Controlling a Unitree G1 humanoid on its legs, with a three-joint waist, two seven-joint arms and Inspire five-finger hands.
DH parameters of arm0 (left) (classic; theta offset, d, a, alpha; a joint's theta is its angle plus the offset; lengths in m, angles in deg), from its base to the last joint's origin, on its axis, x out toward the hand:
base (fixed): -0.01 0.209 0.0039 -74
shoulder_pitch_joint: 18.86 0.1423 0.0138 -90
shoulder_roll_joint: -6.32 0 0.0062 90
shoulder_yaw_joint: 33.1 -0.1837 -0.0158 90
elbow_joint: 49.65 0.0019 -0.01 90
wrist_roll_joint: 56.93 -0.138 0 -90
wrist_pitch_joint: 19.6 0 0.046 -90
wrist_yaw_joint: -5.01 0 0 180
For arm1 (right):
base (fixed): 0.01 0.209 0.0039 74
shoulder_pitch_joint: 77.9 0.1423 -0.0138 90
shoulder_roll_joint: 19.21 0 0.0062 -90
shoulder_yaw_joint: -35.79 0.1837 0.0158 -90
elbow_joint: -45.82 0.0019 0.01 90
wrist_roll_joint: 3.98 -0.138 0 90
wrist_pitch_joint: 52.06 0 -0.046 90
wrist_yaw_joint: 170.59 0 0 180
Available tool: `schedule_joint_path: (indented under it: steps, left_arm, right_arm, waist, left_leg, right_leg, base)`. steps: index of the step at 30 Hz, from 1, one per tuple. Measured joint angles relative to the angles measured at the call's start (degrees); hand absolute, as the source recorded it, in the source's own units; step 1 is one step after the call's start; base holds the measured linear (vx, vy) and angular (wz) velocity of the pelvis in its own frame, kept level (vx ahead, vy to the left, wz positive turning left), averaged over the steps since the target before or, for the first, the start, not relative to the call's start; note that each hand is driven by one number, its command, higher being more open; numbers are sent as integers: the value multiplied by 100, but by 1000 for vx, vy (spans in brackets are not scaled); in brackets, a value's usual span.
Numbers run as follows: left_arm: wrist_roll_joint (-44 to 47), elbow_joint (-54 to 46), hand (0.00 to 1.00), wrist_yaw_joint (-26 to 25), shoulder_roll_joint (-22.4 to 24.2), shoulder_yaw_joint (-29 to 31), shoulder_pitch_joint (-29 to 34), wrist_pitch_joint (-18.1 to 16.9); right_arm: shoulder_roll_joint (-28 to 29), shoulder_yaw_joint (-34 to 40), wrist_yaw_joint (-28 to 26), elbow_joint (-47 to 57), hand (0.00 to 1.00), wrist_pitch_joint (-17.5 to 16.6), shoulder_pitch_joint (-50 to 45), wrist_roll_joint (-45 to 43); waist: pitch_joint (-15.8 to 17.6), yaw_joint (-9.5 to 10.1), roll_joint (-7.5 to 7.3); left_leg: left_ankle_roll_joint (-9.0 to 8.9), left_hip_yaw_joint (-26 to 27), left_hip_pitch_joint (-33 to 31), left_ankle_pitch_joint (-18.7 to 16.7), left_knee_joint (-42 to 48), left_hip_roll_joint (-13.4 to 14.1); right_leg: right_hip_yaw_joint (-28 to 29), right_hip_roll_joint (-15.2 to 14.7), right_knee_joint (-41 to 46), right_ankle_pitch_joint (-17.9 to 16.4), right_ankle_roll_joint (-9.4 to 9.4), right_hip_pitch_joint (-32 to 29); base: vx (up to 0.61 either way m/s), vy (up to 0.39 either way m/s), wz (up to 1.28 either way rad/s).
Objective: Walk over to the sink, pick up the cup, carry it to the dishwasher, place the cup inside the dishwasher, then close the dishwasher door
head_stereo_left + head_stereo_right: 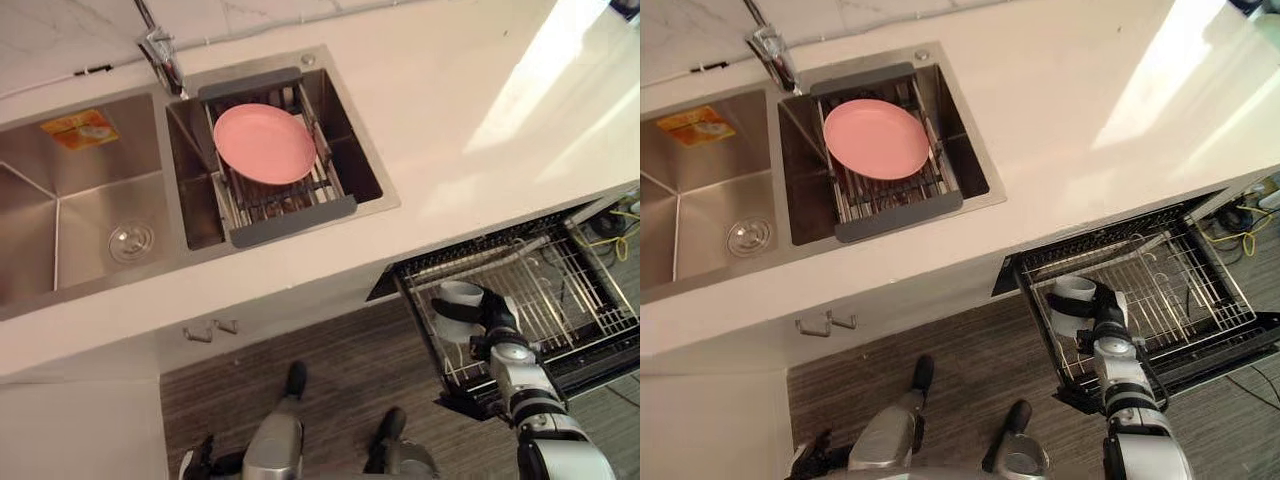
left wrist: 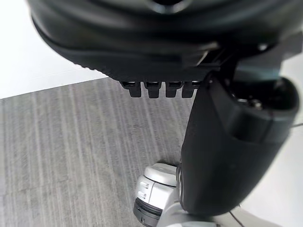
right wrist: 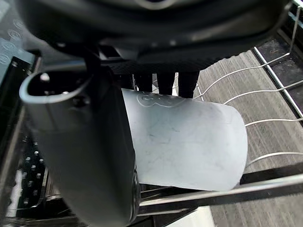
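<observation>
while the right robot hand (image 1: 492, 318) curls fingers and thumb round the white cup (image 3: 189, 142), with the dishwasher rack (image 1: 570, 290) just under it, the cup seems light, stiff, smooth-walled and slippery, best gripped mid-wall.

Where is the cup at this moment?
The cup is at the eye views' lower right, gripped by the right hand over the left end of the pulled-out dishwasher rack.
</observation>
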Motion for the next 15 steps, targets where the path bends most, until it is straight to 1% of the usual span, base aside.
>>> schedule_joint_path:
  steps: [1, 2, 4, 6, 7, 8, 9, 13, 15]
  left_arm:
    - [51, -2, 100, -3, 1, 0, -14, 3]
    - [162, 2, 100, -6, 10, -1, -46, 5]
    - [508, 30, 100, -7, 37, 3, -111, 25]
    - [1313, 67, 100, -14, 62, 104, -209, 23]
    - [1498, 75, 100, -14, 66, 156, -236, 23]
    - [1752, 77, 100, -6, 68, 226, -288, 18]
    - [1805, 76, 100, -4, 67, 250, -314, 8]
    - [1862, 25, 100, 3, 65, 344, -467, -205]
    - [1863, 22, 100, 17, 65, 345, -491, -236]
  right_arm:
    - [-17, 10, 4, -18, 0, 0, 36, 0]
    - [-54, 14, 5, -52, 0, -1, 121, -8]
    - [-111, 13, 45, -154, 0, -3, 232, -47]
    - [-162, 13, 131, -182, 0, -3, 342, -47]
    - [-165, 13, 152, -182, 100, -3, 359, -45]
    - [-187, 18, 181, -182, 100, -8, 383, -45]
    - [-204, 18, 188, -183, 100, -8, 398, -45]
    - [-271, -48, 238, -217, 100, -4, 642, -44]
    - [-271, -78, 280, -222, 100, -11, 709, -51]
  waist:
    - [39, 15, 16]
    - [124, 28, 54]
    - [193, 39, 125]
    - [331, 39, 200]
    - [339, 39, 213]
    - [355, 35, 233]
    - [361, 34, 237]
    - [475, 34, 265]
    - [479, 34, 274]
  left_leg:
    - [-2, -3, -27, 6, 0, 3]
    - [-6, -13, -66, 22, -1, 6]
    - [1, -19, -131, 42, -1, 4]
    - [2, -31, -177, 55, -1, 0]
    - [0, -45, -213, 67, -1, 1]
    - [-4, -75, -286, 85, 1, 0]
    - [-5, -91, -312, 102, 1, -3]
    - [-5, -167, -301, 140, 3, -12]
    - [-6, -172, -286, 139, 2, -14]
  right_leg:
    - [1, 0, 16, -8, -11, -37]
    - [1, -2, 50, -18, -20, -89]
    - [0, -13, 90, -49, -61, -160]
    - [-4, -33, 166, -91, -57, -234]
    - [-15, -32, 173, -95, -57, -267]
    - [-51, -31, 187, -102, -59, -318]
    - [-66, -32, 191, -104, -59, -337]
    - [-132, -64, 336, -179, -37, -340]
    - [-134, -77, 378, -208, -37, -341]
  base:
    - [-75, 19, 9]
    - [-76, 18, 2]
    - [-68, 18, 3]
    - [-43, 11, 4]
    - [-31, 1, 10]
    - [-12, -5, 11]
    - [2, -10, 14]
    - [-3, -8, 9]
    - [-10, -4, 2]
